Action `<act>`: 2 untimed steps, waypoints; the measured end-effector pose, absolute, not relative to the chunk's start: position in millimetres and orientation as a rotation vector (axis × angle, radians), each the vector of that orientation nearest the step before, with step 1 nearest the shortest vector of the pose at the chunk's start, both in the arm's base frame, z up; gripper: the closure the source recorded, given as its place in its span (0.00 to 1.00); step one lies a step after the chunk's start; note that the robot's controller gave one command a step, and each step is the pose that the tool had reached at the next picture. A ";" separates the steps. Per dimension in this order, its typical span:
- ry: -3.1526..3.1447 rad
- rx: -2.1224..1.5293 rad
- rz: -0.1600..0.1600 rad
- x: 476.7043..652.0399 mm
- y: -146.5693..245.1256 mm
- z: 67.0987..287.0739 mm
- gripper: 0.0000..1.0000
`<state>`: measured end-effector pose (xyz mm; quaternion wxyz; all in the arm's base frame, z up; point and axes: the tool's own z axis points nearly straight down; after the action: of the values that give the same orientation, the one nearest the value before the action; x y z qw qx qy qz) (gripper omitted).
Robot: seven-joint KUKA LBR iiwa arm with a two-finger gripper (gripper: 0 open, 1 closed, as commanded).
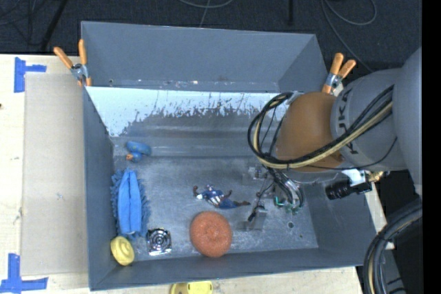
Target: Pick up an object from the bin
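Low near the bin's (pixel 200 72) right wall, the gripper (pixel 260 211), its jaw spread impossible to tell, sat beside a small blue-and-silver trinket (pixel 217 197) that it could easily nudge away rather than grasp.

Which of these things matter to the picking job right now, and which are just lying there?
In the job: gripper, grey bin, and nearest it, the small blue-and-silver thing and brown round pad.
Lying about: blue cloth, yellow round thing, silver disc, small blue piece.
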<state>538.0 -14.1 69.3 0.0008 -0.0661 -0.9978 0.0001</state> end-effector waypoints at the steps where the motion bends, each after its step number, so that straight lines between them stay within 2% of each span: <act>1: -3.135 -0.167 0.000 517.9 30.6 69.3 1.00; 2: -3.135 -0.165 0.000 517.9 30.6 69.3 0.00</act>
<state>517.9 30.6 69.3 0.0010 -0.0526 -0.9986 -0.0001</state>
